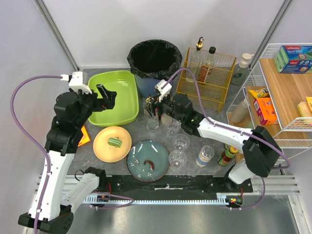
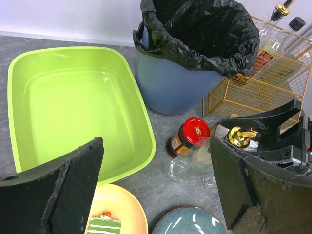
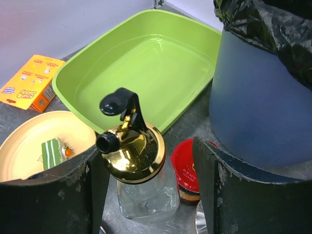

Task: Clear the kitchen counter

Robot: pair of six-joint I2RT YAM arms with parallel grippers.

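Note:
The kitchen counter (image 1: 139,127) is a grey mottled top holding dishes, glasses and jars. My right gripper (image 1: 153,108) (image 3: 146,161) is open, its jaws standing either side of a clear glass bottle with a gold pump top (image 3: 134,151) (image 2: 241,136). The left jaw is close against the gold cap; a gap shows at the right jaw. A red-lidded jar (image 3: 187,170) (image 2: 187,136) stands just behind the bottle. My left gripper (image 1: 106,96) (image 2: 156,146) is wide open and empty, hovering over the green tub (image 1: 114,97) (image 2: 78,107).
A yellow plate with a cake slice (image 1: 112,144), a blue plate (image 1: 147,160), several glasses (image 1: 180,142), a can (image 1: 205,156) and a sauce bottle (image 1: 226,155) lie near the front. Black-lined bin (image 1: 155,58), yellow wire basket (image 1: 207,73) and white rack (image 1: 282,92) stand behind and to the right.

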